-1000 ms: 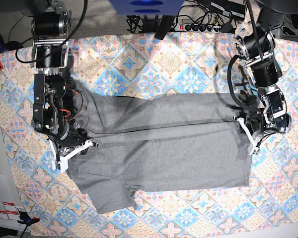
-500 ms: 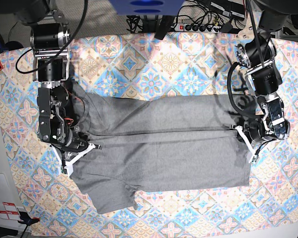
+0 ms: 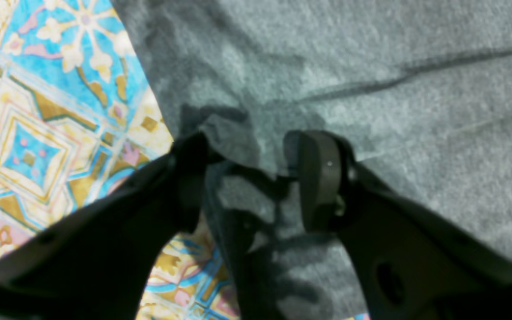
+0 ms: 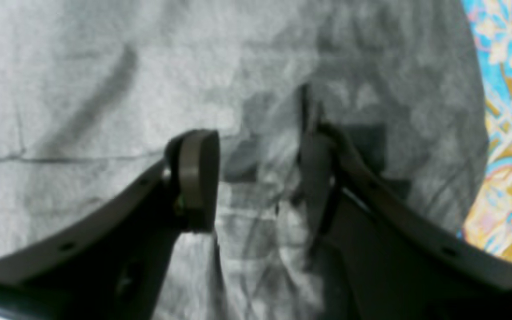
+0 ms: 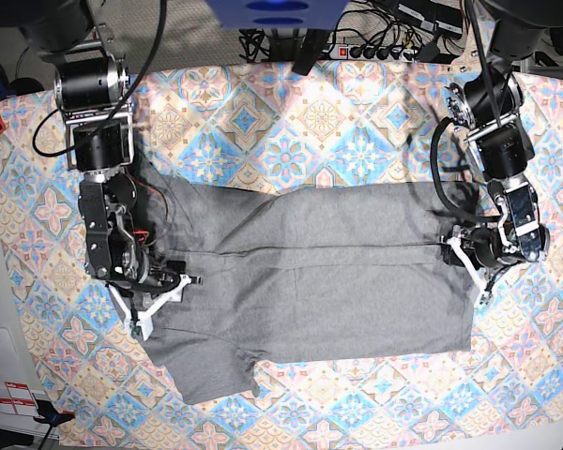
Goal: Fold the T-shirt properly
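T-shirt [image 5: 310, 272], grey, lies spread flat across the middle of the patterned tablecloth [image 5: 291, 131], with a long fold line running side to side through it. At one end the left claw [image 3: 251, 178] stands with its fingers apart over the shirt's edge, a small bunch of cloth between them but not pinched. At the other end the right claw [image 4: 260, 178] is likewise parted above the fabric, gripping nothing.

T-shirt [image 5: 310, 272] flat on tablecloth [image 5: 291, 122] btwn both arms' hands.
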